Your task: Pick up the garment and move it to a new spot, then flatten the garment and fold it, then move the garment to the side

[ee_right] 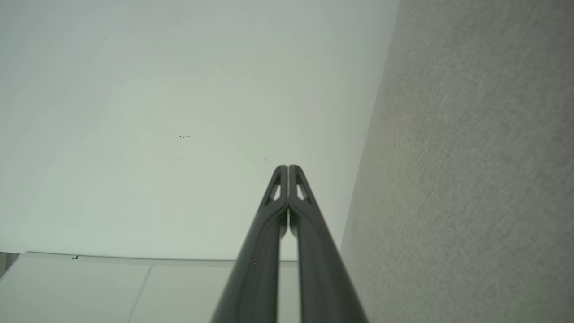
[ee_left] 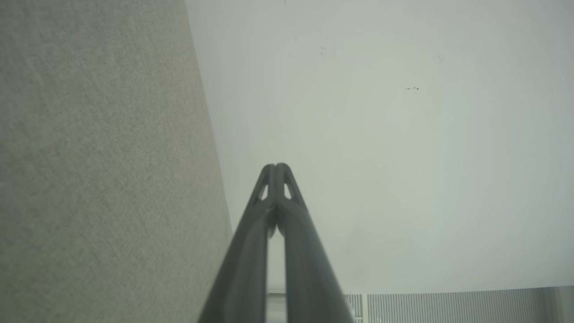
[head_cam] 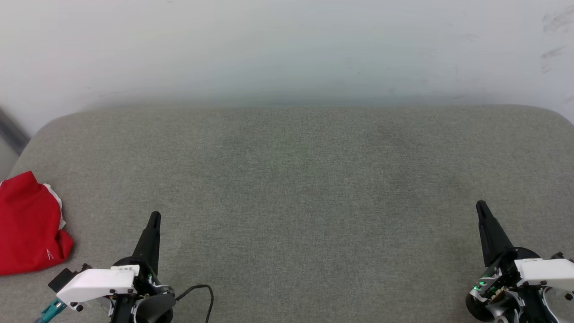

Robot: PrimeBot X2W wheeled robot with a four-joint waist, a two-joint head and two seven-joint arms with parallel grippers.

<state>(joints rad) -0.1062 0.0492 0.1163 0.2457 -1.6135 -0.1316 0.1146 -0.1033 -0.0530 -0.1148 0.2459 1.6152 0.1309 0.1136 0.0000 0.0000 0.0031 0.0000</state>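
The garment (head_cam: pixel 27 224) lies crumpled at the left edge of the grey bench (head_cam: pixel 287 188), partly cut off in the head view; both arms' jaws are closed and empty, clear of it; a reach by the left jaws could pinch several layers, or nudge it overboard.
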